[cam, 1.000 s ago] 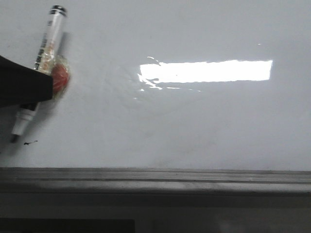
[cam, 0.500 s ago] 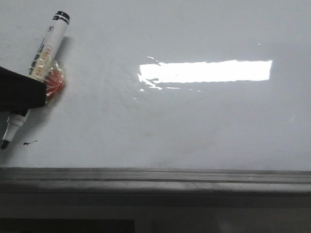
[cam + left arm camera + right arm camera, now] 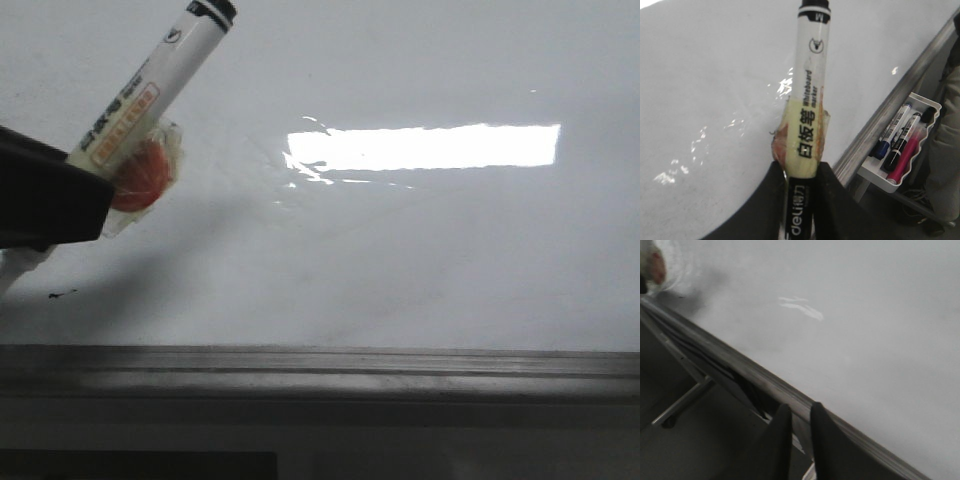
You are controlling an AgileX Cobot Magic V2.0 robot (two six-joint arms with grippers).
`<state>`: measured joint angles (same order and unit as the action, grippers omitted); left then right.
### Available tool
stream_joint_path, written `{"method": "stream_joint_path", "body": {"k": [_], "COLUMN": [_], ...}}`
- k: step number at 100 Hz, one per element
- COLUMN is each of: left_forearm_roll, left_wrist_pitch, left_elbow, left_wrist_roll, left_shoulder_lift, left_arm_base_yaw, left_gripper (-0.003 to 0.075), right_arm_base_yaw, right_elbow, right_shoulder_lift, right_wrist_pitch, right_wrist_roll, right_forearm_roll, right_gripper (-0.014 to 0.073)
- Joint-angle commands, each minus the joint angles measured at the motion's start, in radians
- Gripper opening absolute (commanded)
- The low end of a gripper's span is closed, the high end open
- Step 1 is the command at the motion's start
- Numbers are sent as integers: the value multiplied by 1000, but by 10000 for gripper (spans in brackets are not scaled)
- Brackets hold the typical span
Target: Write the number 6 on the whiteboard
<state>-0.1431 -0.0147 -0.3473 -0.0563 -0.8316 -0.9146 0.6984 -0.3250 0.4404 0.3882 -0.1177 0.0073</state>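
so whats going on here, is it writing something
The left pincer is shut on a marker over the whiteboard. The front view shows the marker tilted, its tip end out of sight at the left edge. No 6 is on the board yet, only a tiny black squiggle near the lower left. The right pincer hangs idle by the board's frame, its fingers close together with nothing between them.
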Motion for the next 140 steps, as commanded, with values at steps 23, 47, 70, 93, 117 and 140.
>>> {"method": "stream_joint_path", "body": {"k": [23, 47, 70, 93, 117, 140], "left_forearm_roll": [-79, -79, -79, -79, -79, -79], "left_wrist_pitch": [-78, -104, -135, -135, -135, -135], "left_elbow": [-54, -54, -54, -54, -54, -54], "left_wrist_roll": [-1, -1, -1, -1, -1, -1], "left_shoulder_lift": [5, 5, 5, 5, 5, 5], "left_arm_base_yaw": [-39, -39, -48, -72, -73, -73], "left_gripper": [-19, -19, -19, -19, -19, -18], "right_arm_base_yaw": [218, 252, 252, 264, 271, 271], "right_elbow": [-226, -331, -400, -469, -487, -487], "right_shoulder_lift": [229, 425, 584, 666, 694, 694], "right_wrist_pitch": [-102, -248, -308, -344, -372, -416], "right_wrist_roll": [17, 17, 17, 17, 17, 16], "right_forearm_roll": [-20, -7, 60, 100, 100, 110], "right_gripper": [300, 299, 299, 299, 226, -69]}}
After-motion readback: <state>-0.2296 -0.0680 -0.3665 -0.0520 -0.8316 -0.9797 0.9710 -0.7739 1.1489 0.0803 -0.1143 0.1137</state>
